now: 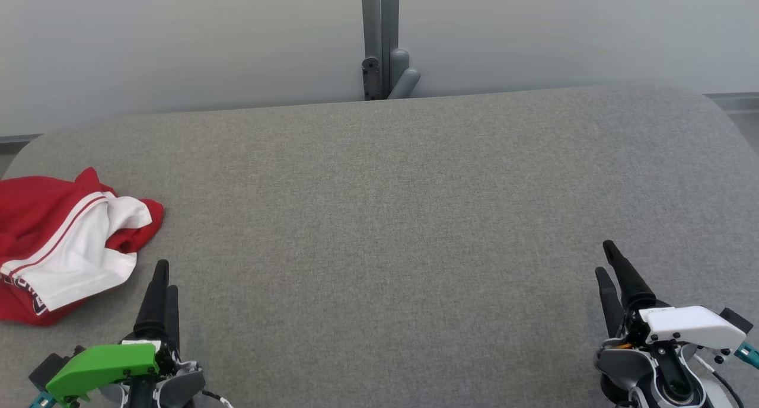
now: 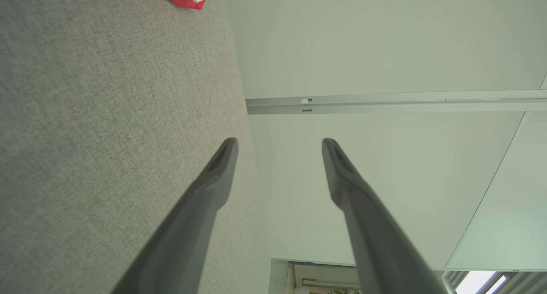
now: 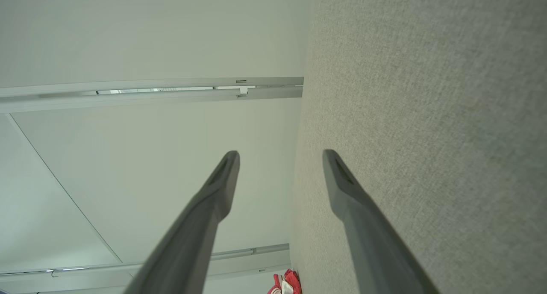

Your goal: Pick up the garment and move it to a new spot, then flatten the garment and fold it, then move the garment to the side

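Red-and-white garment (image 1: pixel 65 248) lies crumpled at the grey table's (image 1: pixel 385 218) left edge, near my left claw (image 1: pixel 165 274). My left claw and right claw (image 1: pixel 606 255) stand released and empty. I should pinch a raised fold, not flat cloth.

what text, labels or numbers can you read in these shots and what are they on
Garment: dark lettering on the white band at its lower left hem, partly folded under and too small to read.
Grey table: no text, label or number on it.
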Controlling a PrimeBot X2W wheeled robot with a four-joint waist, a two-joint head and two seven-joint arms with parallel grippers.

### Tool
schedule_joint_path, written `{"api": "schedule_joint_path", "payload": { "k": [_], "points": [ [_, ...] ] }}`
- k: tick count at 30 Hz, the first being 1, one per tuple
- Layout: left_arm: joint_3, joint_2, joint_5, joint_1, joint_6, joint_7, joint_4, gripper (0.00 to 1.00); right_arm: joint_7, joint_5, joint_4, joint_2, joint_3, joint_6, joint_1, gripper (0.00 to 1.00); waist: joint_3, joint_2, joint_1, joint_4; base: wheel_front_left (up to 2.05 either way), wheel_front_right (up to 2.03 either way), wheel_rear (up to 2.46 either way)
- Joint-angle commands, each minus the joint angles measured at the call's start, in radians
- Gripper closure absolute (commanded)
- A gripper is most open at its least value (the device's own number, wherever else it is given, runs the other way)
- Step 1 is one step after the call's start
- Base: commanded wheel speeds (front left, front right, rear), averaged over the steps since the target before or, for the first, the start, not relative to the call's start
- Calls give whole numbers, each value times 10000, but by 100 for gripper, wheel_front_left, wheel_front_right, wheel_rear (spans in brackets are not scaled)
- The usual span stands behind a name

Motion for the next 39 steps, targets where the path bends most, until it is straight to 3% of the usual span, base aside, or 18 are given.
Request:
{"api": "schedule_joint_path", "payload": {
  "k": [1,7,22,39],
  "points": [
    [-30,103,486,-203,-26,-159,-140,0,-204,-352,-209,-183,189,1,-229,0,7,4,0,2,0,0,0],
    [-23,104,1523,-240,-30,-391,-127,0,-456,-1229,-180,-305,335,1,-327,0,30,7,0,-1,0,0,0],
    [-394,131,5321,-294,-32,-1053,-50,0,-1149,-4741,-242,-298,590,2,-465,0,98,15,0,-28,0,0,0],
    [-696,120,8057,-191,194,-1639,144,0,-1767,-7271,-245,-264,923,3,-404,0,128,23,0,-64,0,0,0]
  ]
}}
